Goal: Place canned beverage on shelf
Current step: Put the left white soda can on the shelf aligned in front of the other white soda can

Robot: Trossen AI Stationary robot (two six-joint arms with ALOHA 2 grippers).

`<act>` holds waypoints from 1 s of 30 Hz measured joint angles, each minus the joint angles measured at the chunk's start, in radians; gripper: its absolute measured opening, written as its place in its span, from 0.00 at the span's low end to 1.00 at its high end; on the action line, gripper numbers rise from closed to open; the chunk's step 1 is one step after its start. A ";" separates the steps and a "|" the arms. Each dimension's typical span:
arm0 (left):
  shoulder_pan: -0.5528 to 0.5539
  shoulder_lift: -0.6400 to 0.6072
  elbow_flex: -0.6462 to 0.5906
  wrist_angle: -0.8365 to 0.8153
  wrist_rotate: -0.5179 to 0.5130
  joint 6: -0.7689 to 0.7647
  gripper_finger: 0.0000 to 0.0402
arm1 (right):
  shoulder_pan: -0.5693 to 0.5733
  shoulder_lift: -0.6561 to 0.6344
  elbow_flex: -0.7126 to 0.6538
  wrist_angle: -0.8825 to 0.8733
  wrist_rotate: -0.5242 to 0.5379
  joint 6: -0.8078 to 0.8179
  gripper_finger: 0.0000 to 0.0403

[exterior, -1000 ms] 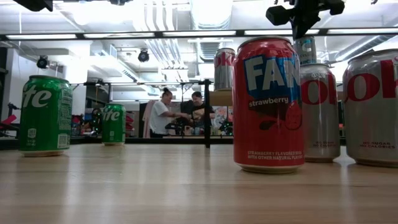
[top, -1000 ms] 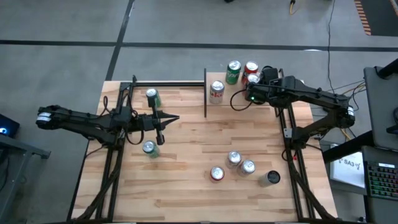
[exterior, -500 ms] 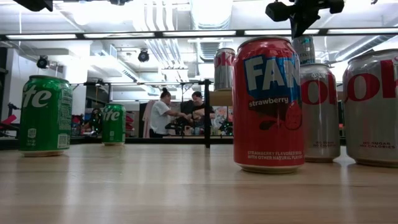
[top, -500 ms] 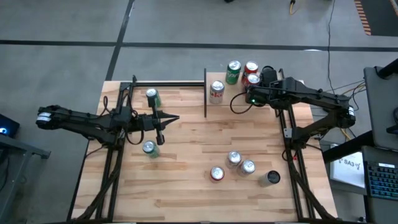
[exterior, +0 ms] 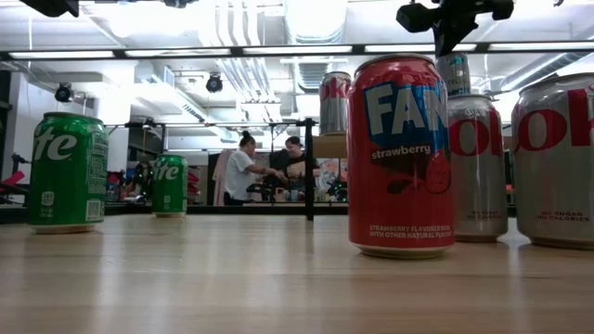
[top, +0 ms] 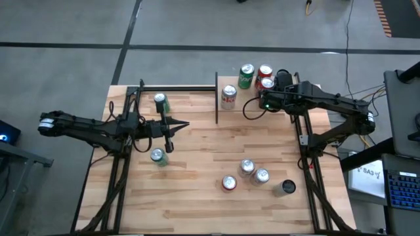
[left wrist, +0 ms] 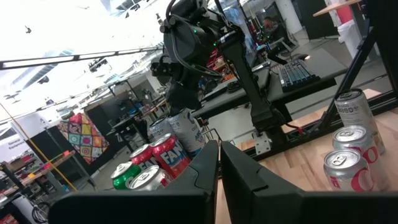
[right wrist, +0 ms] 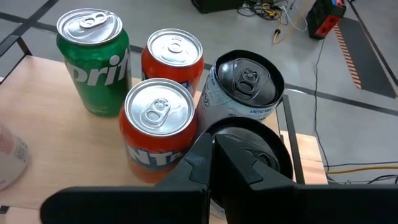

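On the shelf (top: 262, 98), cans (right wrist: 158, 124) are clustered under the right gripper (right wrist: 214, 152), its jaws together and empty; rigid, slick, dentable, one is best clasped mid-body.

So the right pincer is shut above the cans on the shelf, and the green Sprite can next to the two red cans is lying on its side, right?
Not quite. The green Sprite can stands upright, its top facing up, as the right wrist view shows. The rest holds: the right pincer is shut above the cans on the shelf, and that can is next to the two red cans.
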 joint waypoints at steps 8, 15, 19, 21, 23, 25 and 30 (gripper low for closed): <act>0.000 0.000 0.000 0.000 0.000 0.000 0.00 | -0.003 0.000 0.000 -0.002 0.019 -0.014 0.03; 0.000 0.000 0.000 0.000 0.000 0.000 0.00 | -0.003 0.000 0.000 -0.001 0.044 -0.014 0.03; 0.000 0.000 0.000 0.000 0.000 0.000 0.00 | -0.003 0.000 0.000 0.001 0.049 -0.014 0.03; 0.000 0.000 0.000 0.000 0.000 0.000 0.00 | -0.003 -0.001 0.000 0.001 0.051 -0.014 0.03; 0.000 0.000 0.000 0.000 0.000 0.000 0.00 | -0.003 -0.004 0.000 0.001 0.052 -0.014 0.03; 0.000 0.000 0.000 0.000 0.000 0.000 0.00 | -0.003 -0.010 0.000 0.002 0.056 -0.014 0.03; 0.000 0.000 0.000 0.000 0.000 0.000 0.00 | 0.001 -0.021 0.000 0.006 0.077 -0.020 0.03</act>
